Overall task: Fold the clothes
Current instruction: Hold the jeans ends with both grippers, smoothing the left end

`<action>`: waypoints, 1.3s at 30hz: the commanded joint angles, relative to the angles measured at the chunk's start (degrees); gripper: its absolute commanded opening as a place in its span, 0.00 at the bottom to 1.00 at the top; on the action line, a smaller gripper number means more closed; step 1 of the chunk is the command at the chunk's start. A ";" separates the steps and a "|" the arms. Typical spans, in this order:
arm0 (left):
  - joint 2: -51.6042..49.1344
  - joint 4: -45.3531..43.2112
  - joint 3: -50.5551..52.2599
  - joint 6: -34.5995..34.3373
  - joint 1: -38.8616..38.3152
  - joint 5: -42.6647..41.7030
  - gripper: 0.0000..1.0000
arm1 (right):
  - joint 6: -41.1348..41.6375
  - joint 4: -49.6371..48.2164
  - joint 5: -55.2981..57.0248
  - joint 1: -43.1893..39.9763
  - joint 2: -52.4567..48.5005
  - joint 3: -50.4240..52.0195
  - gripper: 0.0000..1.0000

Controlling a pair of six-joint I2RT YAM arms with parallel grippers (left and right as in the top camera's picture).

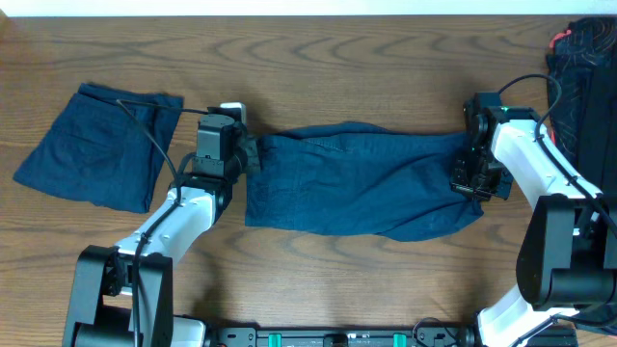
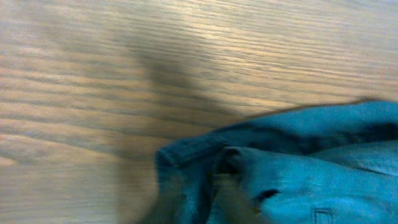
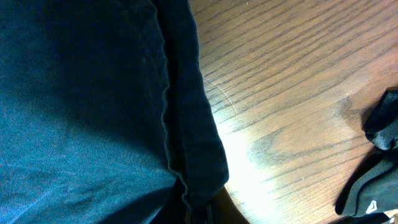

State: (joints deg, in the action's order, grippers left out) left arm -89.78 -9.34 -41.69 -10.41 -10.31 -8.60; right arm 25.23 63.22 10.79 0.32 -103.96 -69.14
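One piece of the clothes, a pair of dark navy trousers [image 1: 357, 183], lies stretched across the middle of the table between both grippers. My left gripper [image 1: 246, 154] is at its left end. In the blurred left wrist view a bunched corner of the cloth [image 2: 311, 155] lies between the fingers of that gripper [image 2: 202, 208], and their grip is unclear. My right gripper [image 1: 472, 175] is shut on the right end. The seamed edge [image 3: 186, 124] runs down into the right gripper [image 3: 208, 218]. A second navy garment [image 1: 96, 145] lies folded at far left.
A pile of dark navy clothes sits at the table's far right edge, and part of this pile shows in the right wrist view. Bare wooden tabletop [image 1: 337, 67] lies behind the trousers. A black cable [image 1: 145, 125] crosses the folded garment.
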 commanded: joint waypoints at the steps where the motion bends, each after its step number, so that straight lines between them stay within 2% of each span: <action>1: 0.68 0.04 -0.17 0.09 0.00 -6.62 0.74 | 0.87 -0.24 1.18 -0.26 0.57 0.02 0.03; 5: 0.66 -0.20 -0.17 0.09 0.00 -9.92 0.88 | 0.87 -0.22 1.18 -0.26 0.57 0.02 0.03; 11: -1.20 -3.26 -0.17 0.09 0.00 -10.10 0.86 | 0.87 -0.20 0.55 -0.26 0.57 0.02 0.03; 17: -4.90 -4.96 -0.17 0.09 0.00 -12.41 0.62 | 0.87 -0.24 0.15 -0.26 0.57 0.02 0.03; 21: -6.23 -5.14 -0.17 0.07 -0.02 -13.29 0.61 | 0.90 -0.28 0.15 -0.26 0.57 0.02 0.03; 22: -6.38 -5.11 -0.17 0.09 0.00 -13.29 0.55 | 0.90 -0.33 0.15 -0.26 0.57 0.02 0.03; 23: -6.40 -5.11 -0.17 0.11 0.00 -13.29 0.45 | 0.90 -0.44 0.15 -0.26 0.57 0.02 0.03; 24: -6.32 -5.14 -0.17 0.09 0.00 -13.31 0.27 | 0.87 -0.55 0.15 -0.26 0.57 0.02 0.03; 27: -5.16 -5.53 -0.17 0.31 0.17 -13.29 0.06 | 0.90 -0.68 0.17 -0.26 0.57 0.02 0.03; 36: -1.84 -3.91 -0.17 0.11 2.78 -13.16 0.06 | 0.90 -0.66 0.17 -0.26 0.57 0.02 0.03; 39: -1.84 0.48 -0.17 0.07 3.02 -8.59 0.06 | 0.90 -0.61 0.17 -0.28 0.57 0.02 0.03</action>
State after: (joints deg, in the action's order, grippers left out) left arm -92.25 -10.68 -41.74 -10.48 -7.90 -20.91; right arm 25.26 62.72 10.37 0.32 -103.96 -69.14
